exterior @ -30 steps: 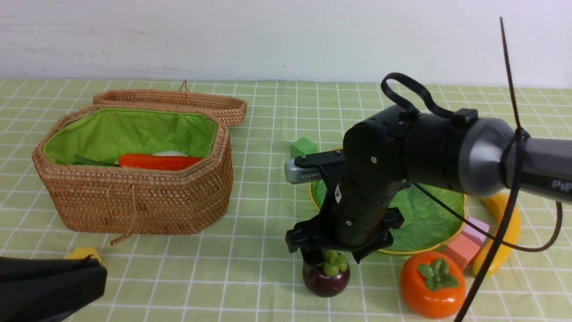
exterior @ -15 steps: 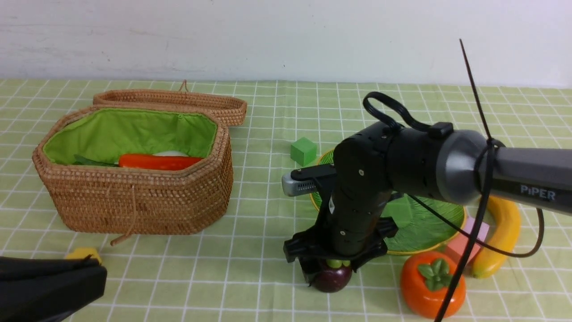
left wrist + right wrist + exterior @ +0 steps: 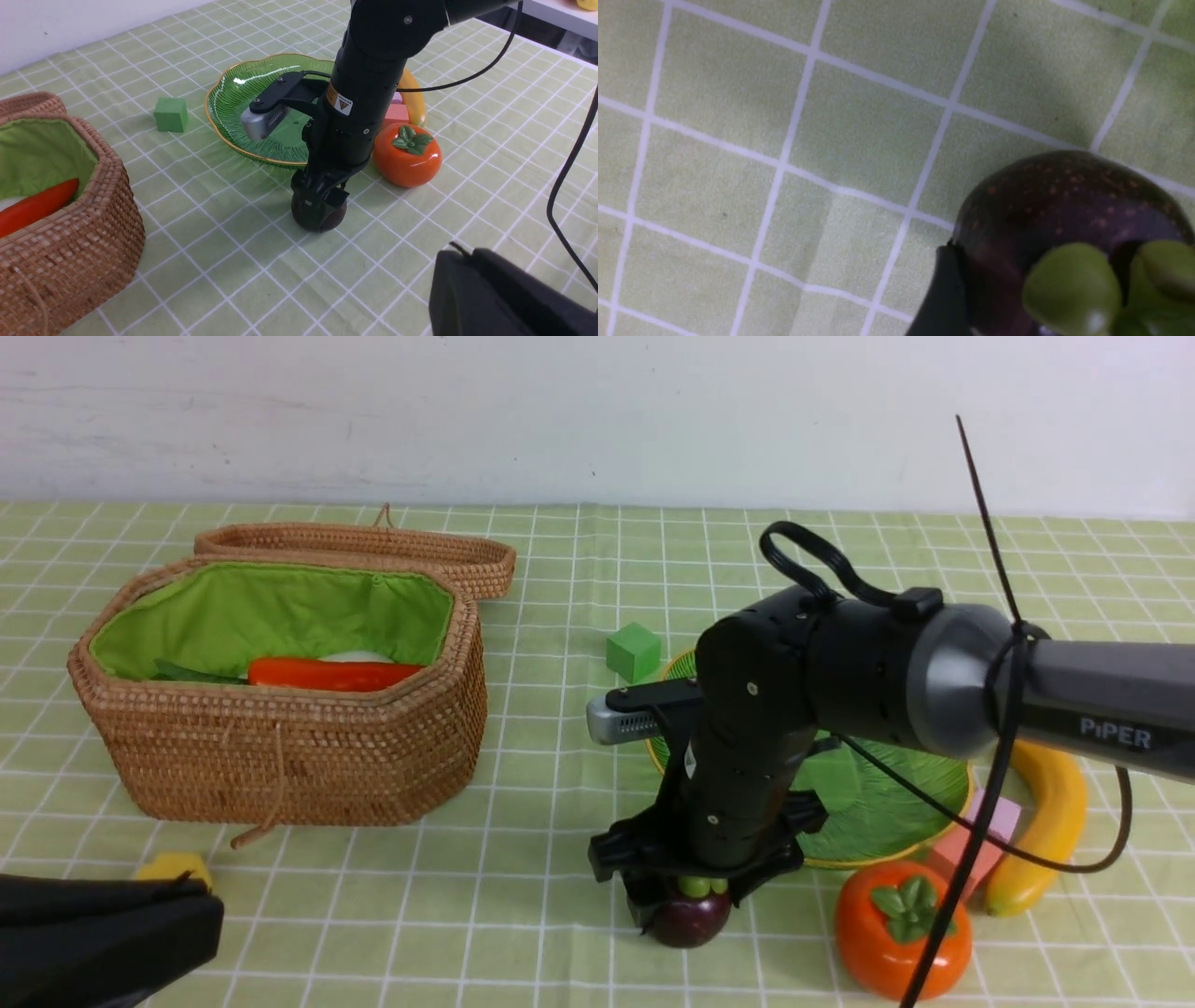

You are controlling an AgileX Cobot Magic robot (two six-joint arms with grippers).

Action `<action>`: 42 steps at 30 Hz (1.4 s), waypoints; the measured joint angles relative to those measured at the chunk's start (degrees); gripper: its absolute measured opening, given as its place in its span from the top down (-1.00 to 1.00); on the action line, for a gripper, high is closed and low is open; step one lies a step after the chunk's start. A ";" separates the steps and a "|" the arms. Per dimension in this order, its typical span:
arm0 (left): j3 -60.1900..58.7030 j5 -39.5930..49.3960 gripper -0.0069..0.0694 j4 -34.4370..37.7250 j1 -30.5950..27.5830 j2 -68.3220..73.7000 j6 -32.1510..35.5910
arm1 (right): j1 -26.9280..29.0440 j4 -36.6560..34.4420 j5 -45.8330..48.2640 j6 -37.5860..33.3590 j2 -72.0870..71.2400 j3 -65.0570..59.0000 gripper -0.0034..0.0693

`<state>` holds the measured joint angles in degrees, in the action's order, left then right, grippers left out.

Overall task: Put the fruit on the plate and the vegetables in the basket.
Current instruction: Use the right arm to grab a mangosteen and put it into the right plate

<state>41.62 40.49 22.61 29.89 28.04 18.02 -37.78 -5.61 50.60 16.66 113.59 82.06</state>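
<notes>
The right gripper [image 3: 686,902] points down over the mangosteen [image 3: 691,924], which sits on the counter [image 3: 504,905] by the plate's [image 3: 887,807] near left edge. Its fingers [image 3: 941,303] stand wide on either side of the fruit, one touching its skin; whether they grip it I cannot tell. The persimmon [image 3: 901,933] lies just right, the banana [image 3: 1050,821] farther right. The left gripper [image 3: 201,889], near left, has its fingers closed on nothing. The pepper [image 3: 327,673] lies in the basket [image 3: 280,765].

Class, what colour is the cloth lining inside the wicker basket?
Bright green; the lining shows best in the front view.
</notes>
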 joint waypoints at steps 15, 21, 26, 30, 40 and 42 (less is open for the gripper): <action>0.00 -3.14 0.77 6.42 0.00 0.00 6.67 | 0.85 0.13 4.97 -1.02 -9.01 3.62 -0.66; 0.00 -8.39 0.77 12.62 0.00 0.00 9.90 | 7.71 4.18 -2.92 0.02 -8.05 5.13 -0.66; 0.00 -9.09 0.76 14.43 0.00 0.00 10.30 | 13.94 4.93 -7.81 0.01 -2.68 5.17 -0.66; 0.00 -7.85 0.76 14.48 0.00 0.00 10.30 | 16.28 5.11 -8.18 0.01 -0.43 5.17 -0.66; 0.00 -7.22 0.74 14.62 0.00 0.00 10.30 | 16.94 6.37 -6.98 0.01 -3.10 5.17 -0.95; 0.00 -7.22 0.74 14.62 0.00 0.00 10.30 | 16.94 6.37 -5.69 0.01 -5.13 5.17 -0.90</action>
<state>41.62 33.27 37.23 29.89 28.04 28.32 -20.84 0.76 44.91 16.67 108.47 87.23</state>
